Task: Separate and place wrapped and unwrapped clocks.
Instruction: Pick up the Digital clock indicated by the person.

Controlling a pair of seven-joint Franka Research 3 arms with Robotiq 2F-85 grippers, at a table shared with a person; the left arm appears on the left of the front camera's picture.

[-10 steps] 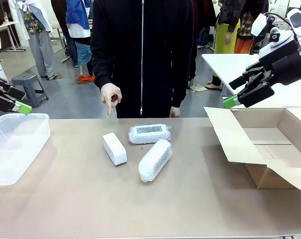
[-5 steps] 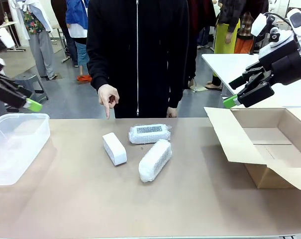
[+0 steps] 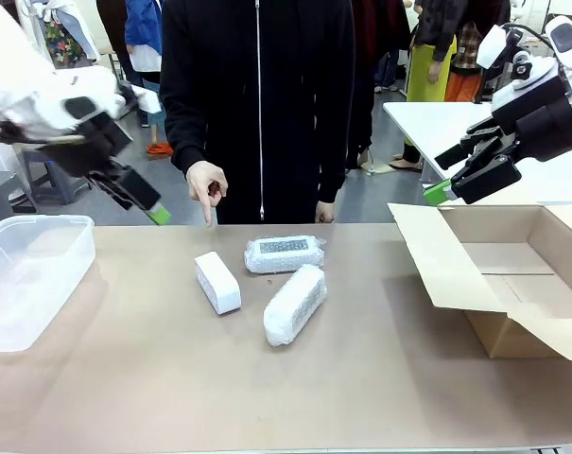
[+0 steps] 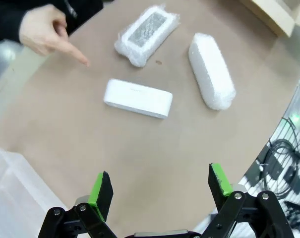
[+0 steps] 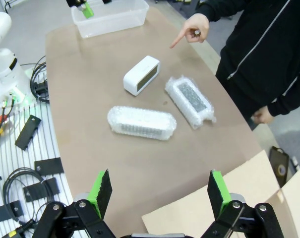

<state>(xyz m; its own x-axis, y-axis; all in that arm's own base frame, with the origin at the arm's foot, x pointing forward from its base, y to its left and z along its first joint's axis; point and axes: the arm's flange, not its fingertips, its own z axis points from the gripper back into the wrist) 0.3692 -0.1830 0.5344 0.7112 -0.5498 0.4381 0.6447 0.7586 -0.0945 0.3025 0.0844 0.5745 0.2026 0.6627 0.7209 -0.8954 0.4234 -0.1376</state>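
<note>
Currently all three clocks lie untouched mid-counter point(image 3: 125, 378), the bare clock point(image 3: 217, 282) left of the far wrapped clock point(image 3: 284, 253) and near wrapped clock point(image 3: 295, 304), the person's hand point(image 3: 208, 184) pointing beside it, presumably as a cue, while the left tool point(image 4: 159, 186) hovers released far-left and the right tool point(image 3: 443, 177) hangs released above the cardboard box point(image 3: 512, 284).

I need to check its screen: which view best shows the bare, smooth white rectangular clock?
The right wrist view: the bare white clock turns its dark screen face toward that camera. The front and left wrist views show plain white sides, screen hidden.
</note>
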